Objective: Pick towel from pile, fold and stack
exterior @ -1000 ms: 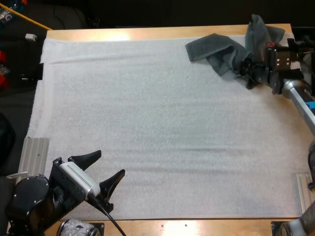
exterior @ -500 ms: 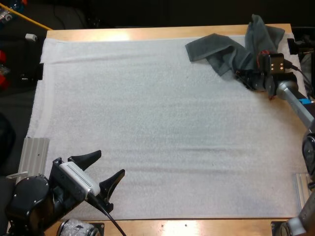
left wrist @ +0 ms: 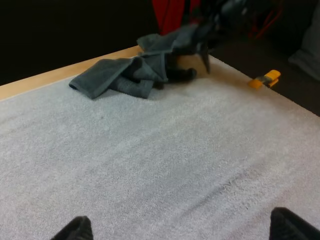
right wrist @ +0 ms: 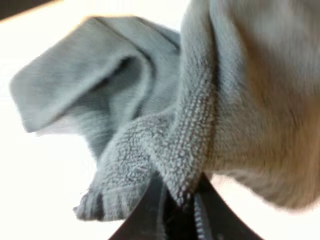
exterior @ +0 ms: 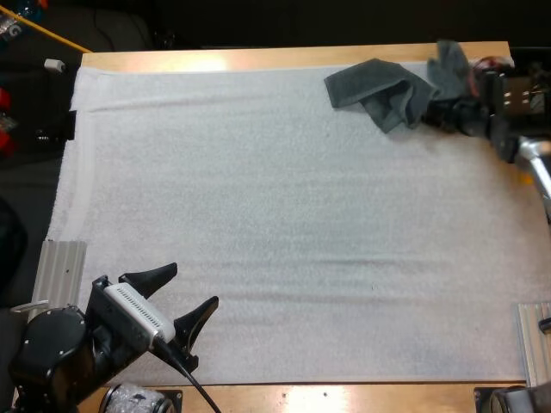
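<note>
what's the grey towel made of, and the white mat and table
The towel looks like matte terry cloth: tiny loops show along its fold. The mat is probably foam or fleece, finely pebbled. The table looks wooden, glossy: glare at its far edge.

no readable text, labels or signs

The mat lies on the table and covers nearly all of its top. The towel lies on the far right corner of the mat, and the right gripper is at its right end with one finger pressed on each side of a fold. The left gripper hangs over the near left corner of the mat, fingers apart, well apart from the towel.
</note>
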`<act>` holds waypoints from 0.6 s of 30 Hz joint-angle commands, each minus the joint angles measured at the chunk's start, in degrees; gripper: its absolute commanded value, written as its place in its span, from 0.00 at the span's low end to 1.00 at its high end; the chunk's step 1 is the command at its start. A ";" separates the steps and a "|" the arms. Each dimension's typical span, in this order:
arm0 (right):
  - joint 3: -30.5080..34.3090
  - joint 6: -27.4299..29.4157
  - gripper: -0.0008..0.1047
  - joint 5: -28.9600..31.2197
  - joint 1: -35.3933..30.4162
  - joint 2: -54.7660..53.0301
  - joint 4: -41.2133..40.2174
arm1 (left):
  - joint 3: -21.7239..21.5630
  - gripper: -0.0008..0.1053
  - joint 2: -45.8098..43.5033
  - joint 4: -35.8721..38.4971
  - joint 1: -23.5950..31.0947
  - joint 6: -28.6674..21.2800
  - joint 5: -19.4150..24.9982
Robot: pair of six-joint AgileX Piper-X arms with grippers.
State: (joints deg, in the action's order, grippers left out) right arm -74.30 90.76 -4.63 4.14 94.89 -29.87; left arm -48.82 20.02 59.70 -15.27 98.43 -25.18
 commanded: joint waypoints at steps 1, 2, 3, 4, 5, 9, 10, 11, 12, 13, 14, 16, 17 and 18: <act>-0.52 1.23 0.01 -2.01 0.24 -2.85 -2.02 | -0.36 0.65 0.05 -0.55 -0.18 0.52 -0.42; -0.52 1.23 0.01 -2.93 0.24 -4.35 -3.03 | -0.36 0.65 0.05 -0.55 -0.18 0.52 -0.42; -0.52 1.22 0.01 -4.48 0.24 -6.96 -4.37 | -0.36 0.65 0.05 -0.55 -0.18 0.52 -0.42; -0.52 1.22 0.01 -5.85 0.24 -9.06 -5.33 | -0.36 0.65 0.05 -0.55 -0.18 0.52 -0.42; -0.52 1.22 0.01 -6.69 0.24 -10.74 -5.90 | -0.36 0.65 0.05 -0.55 -0.18 0.52 -0.42; -0.52 1.22 0.01 -12.78 0.24 -18.83 -6.98 | -0.36 0.65 0.05 -0.55 -0.18 0.52 -0.42; -0.52 1.14 0.01 -15.16 0.24 -21.06 -7.22 | -0.36 0.65 0.05 -0.55 -0.18 0.52 -0.42; -0.52 0.88 0.01 -16.77 0.24 -22.65 -7.58 | -0.36 0.65 0.05 -0.55 -0.18 0.52 -0.42; -0.52 0.50 0.01 -17.62 0.24 -23.79 -8.07 | -0.36 0.65 0.05 -0.55 -0.18 0.52 -0.42; -0.52 0.16 0.01 -18.63 0.24 -25.41 -8.74 | -0.36 0.65 0.05 -0.55 -0.18 0.52 -0.42; -0.52 -0.21 0.01 -19.39 0.24 -26.62 -9.44 | -0.36 0.65 0.05 -0.55 -0.18 0.52 -0.42; -0.52 -1.79 0.01 -21.37 0.24 -29.46 -12.10 | -0.36 0.65 0.05 -0.55 -0.18 0.52 -0.42; -0.52 -2.17 0.01 -22.27 0.24 -30.52 -13.15 | -0.36 0.65 0.05 -0.55 -0.18 0.52 -0.42; -0.52 -2.33 0.01 -23.45 0.30 -31.69 -14.66 | -0.36 0.65 0.05 -0.55 -0.18 0.52 -0.42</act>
State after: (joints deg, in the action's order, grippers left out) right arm -74.30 88.35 -26.85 4.14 63.54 -44.09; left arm -48.82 20.02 59.70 -15.27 98.43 -25.18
